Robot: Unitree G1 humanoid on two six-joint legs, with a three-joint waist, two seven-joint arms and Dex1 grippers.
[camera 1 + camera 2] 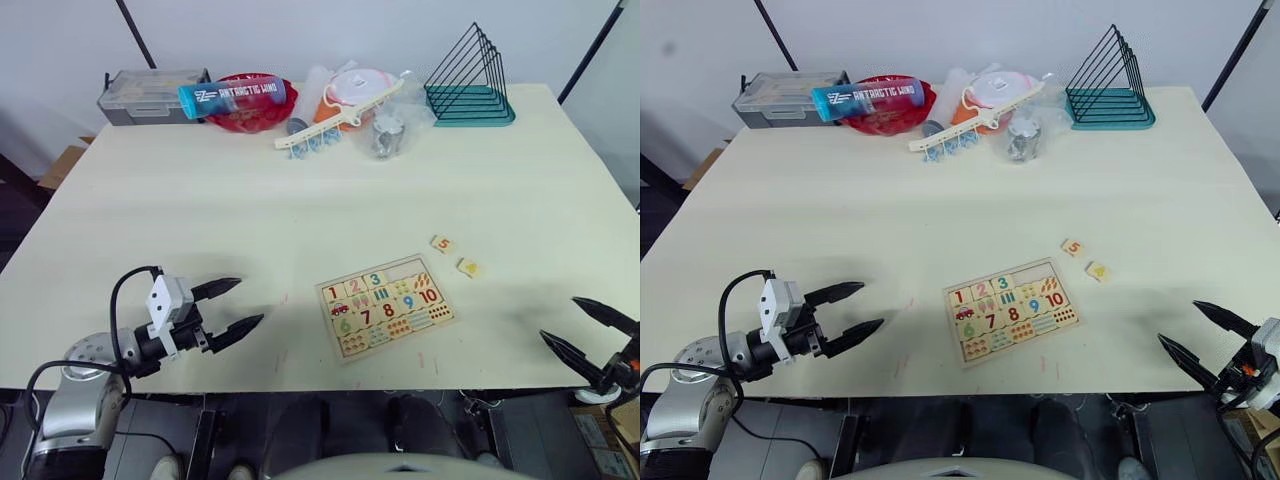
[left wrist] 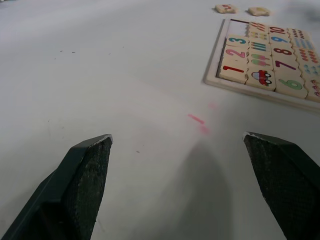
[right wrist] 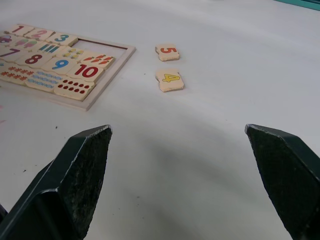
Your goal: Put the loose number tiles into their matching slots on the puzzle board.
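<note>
Broadly, a pale table [image 1: 200, 200] against a white wall is seen. Tiles 5 [image 1: 443, 244] and 4 [image 1: 467, 267] lie beside the puzzle board [image 1: 385, 305], between the spread-open left gripper [image 1: 240, 305] and right gripper [image 1: 588, 330].

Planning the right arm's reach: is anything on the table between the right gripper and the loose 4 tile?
Nothing visible: bare table lies between the open right gripper and the 4 tile.

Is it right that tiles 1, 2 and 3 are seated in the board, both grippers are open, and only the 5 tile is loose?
Not quite: two tiles are loose. The right wrist view shows the 5 tile and the 4 tile lying beside the puzzle board. The rest holds.
</note>
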